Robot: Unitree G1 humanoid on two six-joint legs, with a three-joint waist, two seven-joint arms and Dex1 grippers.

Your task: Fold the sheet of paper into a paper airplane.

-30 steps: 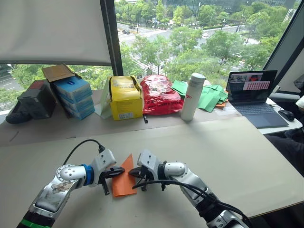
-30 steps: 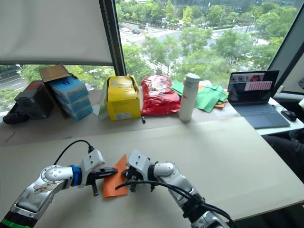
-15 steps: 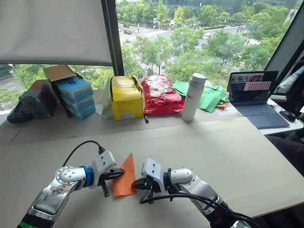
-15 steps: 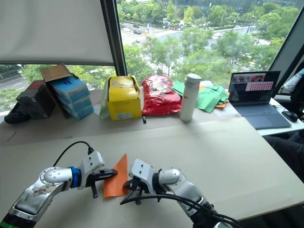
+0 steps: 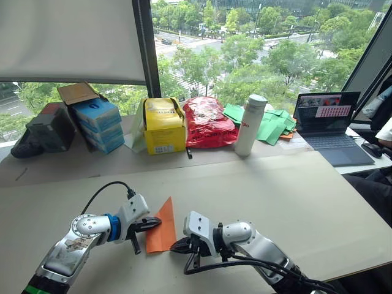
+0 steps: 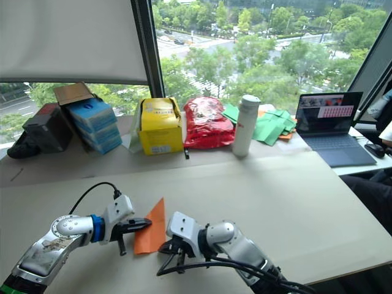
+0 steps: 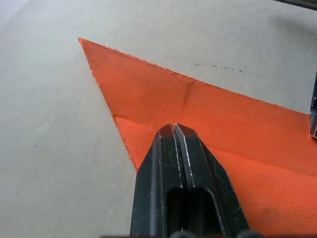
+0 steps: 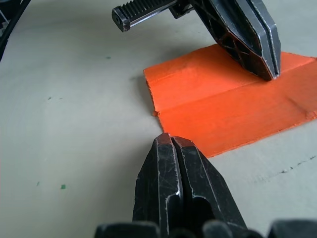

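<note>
The folded bright orange sheet of paper (image 5: 162,227), a flat pointed wedge of layered flaps with a crease running along its length, lies on the pale beige table top (image 5: 294,196), and I take it as my landmark. My left gripper (image 7: 173,130) has its two black fingers pressed flat together with no gap between them; the tips bear down on the upper face of the paper near one long edge, pinning it to the table rather than enclosing it. My right gripper (image 8: 170,141) also has its fingers closed against each other and grips nothing; its tips are at a corner of the blunt end of the paper, touching the paper's edge. Seen from the head, the left gripper reaches the paper from its left side, and the right gripper lies at the paper's lower right corner. The paper's point is directed away from me, toward the window sill. Well beyond the paper, along that sill, stand a yellow cardboard box (image 5: 162,125), a crinkled red plastic bag (image 5: 206,121), a tall white bottle (image 5: 248,124), a heap of green papers (image 5: 269,124) and an open laptop (image 5: 327,120).
</note>
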